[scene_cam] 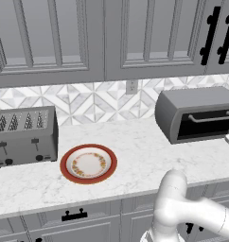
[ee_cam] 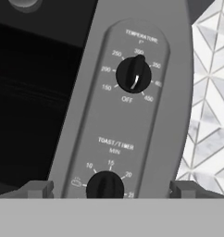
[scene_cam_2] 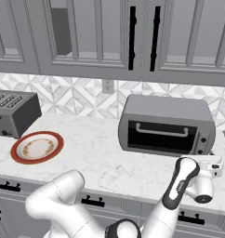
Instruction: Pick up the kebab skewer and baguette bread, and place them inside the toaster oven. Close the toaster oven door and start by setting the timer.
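Open pincer [ee_cam: 106,189] faces the toaster oven [scene_cam_2: 166,124] timer knob [ee_cam: 105,186]; plate [scene_cam: 88,163], toaster [scene_cam: 24,135] close together.

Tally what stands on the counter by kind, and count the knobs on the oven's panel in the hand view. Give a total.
Toaster oven: 1
Slotted toaster: 1
Plate: 1
Knobs: 2, the temperature knob and the timer knob
Total: 5
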Tool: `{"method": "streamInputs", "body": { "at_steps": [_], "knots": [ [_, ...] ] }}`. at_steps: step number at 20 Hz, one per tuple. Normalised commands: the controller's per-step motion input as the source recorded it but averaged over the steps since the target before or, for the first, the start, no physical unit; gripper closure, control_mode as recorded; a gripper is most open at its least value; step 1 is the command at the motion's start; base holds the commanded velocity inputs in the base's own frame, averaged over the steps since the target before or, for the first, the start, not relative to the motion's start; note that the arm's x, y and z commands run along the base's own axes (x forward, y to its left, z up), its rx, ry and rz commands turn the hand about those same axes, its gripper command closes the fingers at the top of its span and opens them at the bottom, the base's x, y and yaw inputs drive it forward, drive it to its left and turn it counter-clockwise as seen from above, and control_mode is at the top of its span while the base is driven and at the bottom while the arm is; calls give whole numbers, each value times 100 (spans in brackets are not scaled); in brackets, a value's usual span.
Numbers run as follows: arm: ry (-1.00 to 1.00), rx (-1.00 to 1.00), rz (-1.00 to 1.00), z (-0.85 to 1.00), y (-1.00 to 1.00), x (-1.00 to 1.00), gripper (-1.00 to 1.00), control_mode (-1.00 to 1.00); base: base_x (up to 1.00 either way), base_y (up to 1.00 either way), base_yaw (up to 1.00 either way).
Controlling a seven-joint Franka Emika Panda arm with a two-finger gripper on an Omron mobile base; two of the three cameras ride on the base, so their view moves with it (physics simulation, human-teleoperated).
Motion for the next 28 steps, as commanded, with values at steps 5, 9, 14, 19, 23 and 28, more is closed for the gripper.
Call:
{"method": "streamInputs", "body": {
  "at_steps": [5, 9, 14, 19, 23, 28],
  "knots": [
    [-1, 0, 0, 0, 0, 0, -100, -100, 0, 0, 0],
    [-1, 0, -1, 0, 0, 0, 100, -100, 0, 0, 0],
    [-1, 0, -2, 0, 0, 0, 100, -100, 0, 0, 0],
    [-2, 0, -3, 0, 0, 0, 100, -100, 0, 0, 0],
    [-2, 0, -3, 0, 0, -9, 100, -100, 0, 0, 0],
    [-2, 0, -1, 0, 0, -6, 100, -100, 0, 0, 0]
  ]
}}
